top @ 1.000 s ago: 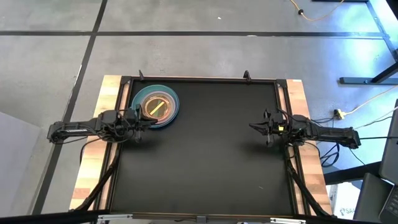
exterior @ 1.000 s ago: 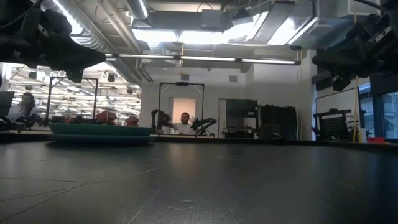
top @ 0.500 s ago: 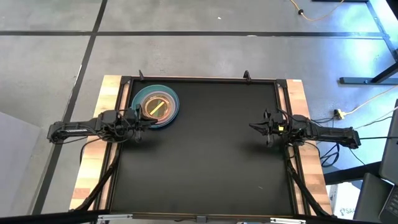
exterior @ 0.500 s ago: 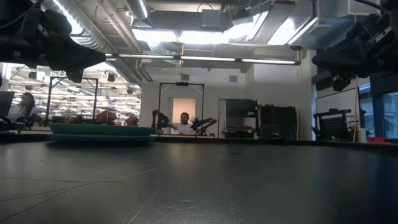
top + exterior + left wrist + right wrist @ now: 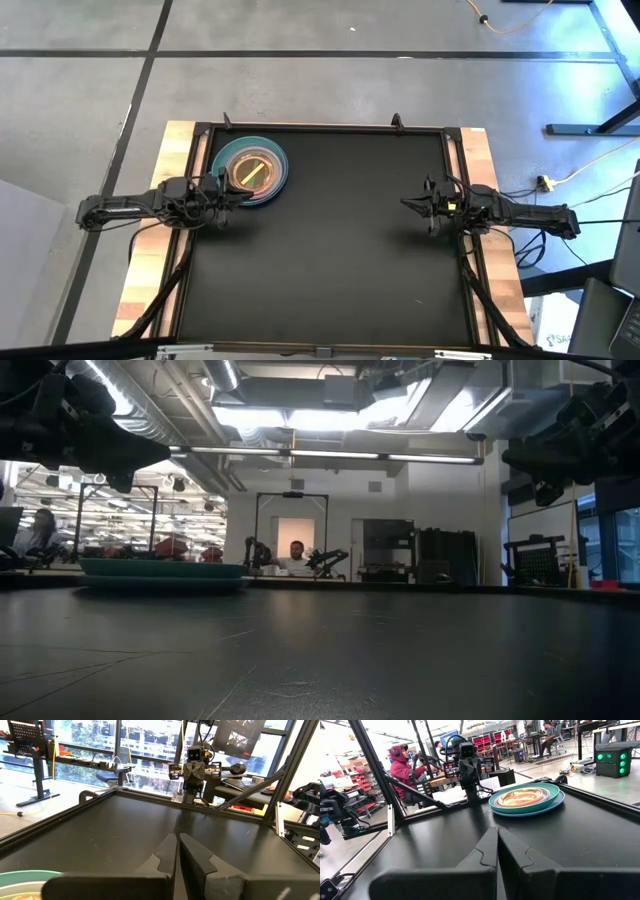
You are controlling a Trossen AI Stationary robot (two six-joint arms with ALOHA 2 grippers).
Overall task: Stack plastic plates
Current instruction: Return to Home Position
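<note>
From above: stack of plastic plates (image 5: 250, 170) lying at 11 o'clock on the black counter (image 5: 330, 260). A wide blue plate at the bottom, a teal one above it, smaller translucent ones on top, the topmost orange with a yellowish stripe. At 9 o'clock the left end effector (image 5: 231, 193), just beside the stack's 7 o'clock rim, holding nothing. At 3 o'clock the right end effector (image 5: 404, 203), well apart from the stack, also holding nothing.

From counter height: stack low and flat at 9 o'clock, resting on the counter. Both arms high up, at 10 and 2 o'clock, clear of the surface. Far behind in the room, a person (image 5: 297, 550).

Left wrist: own fingers (image 5: 165, 860) pressed together, nothing between them. Pale plate rim just visible near them.

Right wrist: own fingers (image 5: 482, 851) pressed together too, nothing between them. Stack ahead across the counter. Beyond the counter, a second person in a red hooded top (image 5: 402, 770).
</note>
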